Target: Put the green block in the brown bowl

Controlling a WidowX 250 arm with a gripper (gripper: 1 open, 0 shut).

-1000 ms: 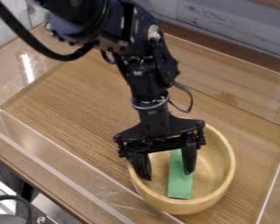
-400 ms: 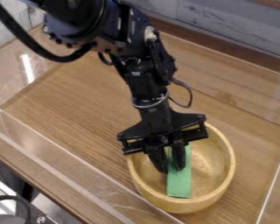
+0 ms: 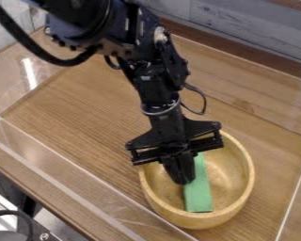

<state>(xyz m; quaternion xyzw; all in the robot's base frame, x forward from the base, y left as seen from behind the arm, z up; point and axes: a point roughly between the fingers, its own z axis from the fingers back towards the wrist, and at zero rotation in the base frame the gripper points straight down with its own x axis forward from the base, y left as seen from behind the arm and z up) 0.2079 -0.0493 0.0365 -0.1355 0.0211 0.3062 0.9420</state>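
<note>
Now block [image 3: 198,194] lies inside bowl [image 3: 245,184], on surface [image 3: 90,104]. Hand [image 3: 182,170] clenched shut, fingers together at block's upper end; whether pinching block, cannot tell. Block looks light, stiff, smooth, maybe slippery. Best grabbed across narrow sides, near middle.

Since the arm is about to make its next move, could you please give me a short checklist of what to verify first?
1. Green block inside the brown bowl: ok.
2. Block lying flat on the bowl floor: cannot tell; its upper end is hidden behind the fingers.
3. Gripper released from the block: not ok; jaws are shut, right at the block's upper end.
4. Bowl upright on the wooden table: ok.
5. Bowl well inside the table edge: ok.
</note>
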